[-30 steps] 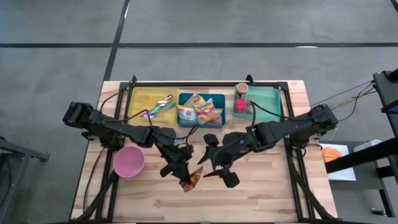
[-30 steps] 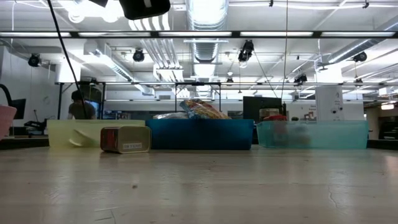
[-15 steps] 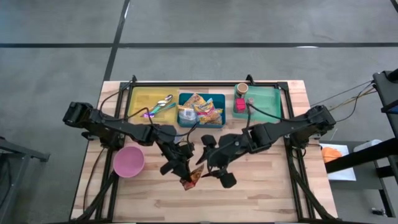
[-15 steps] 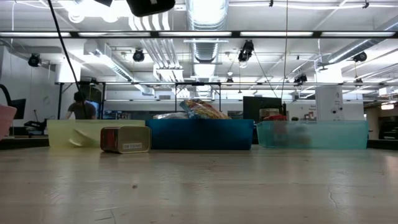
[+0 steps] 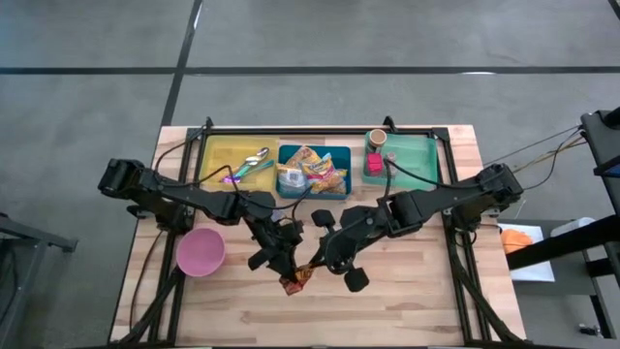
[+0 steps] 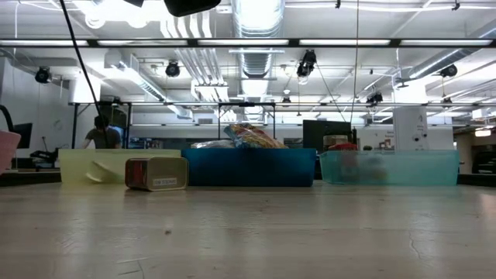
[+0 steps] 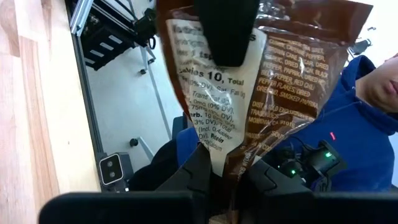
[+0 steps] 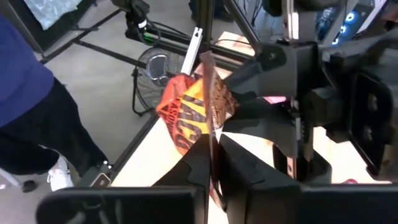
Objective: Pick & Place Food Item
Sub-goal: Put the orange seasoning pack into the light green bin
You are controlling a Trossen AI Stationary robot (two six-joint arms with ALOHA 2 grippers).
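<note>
Left gripper (image 5: pixel 287 274) and right gripper (image 5: pixel 316 268) both clamp the snack bag (image 5: pixel 295 279) (brown-orange packet) above the table (image 5: pixel 417 291), near the pink bowl (image 5: pixel 201 252).

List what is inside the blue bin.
In the blue bin: yellow-orange snack bags beside a clear wrapped item. Whatever lies beneath them is covered.

high: straight down, far | low: table-level, facing bins (image 6: pixel 248 167) | wrists: close on shared bag (image 7: pixel 261 81)
</note>
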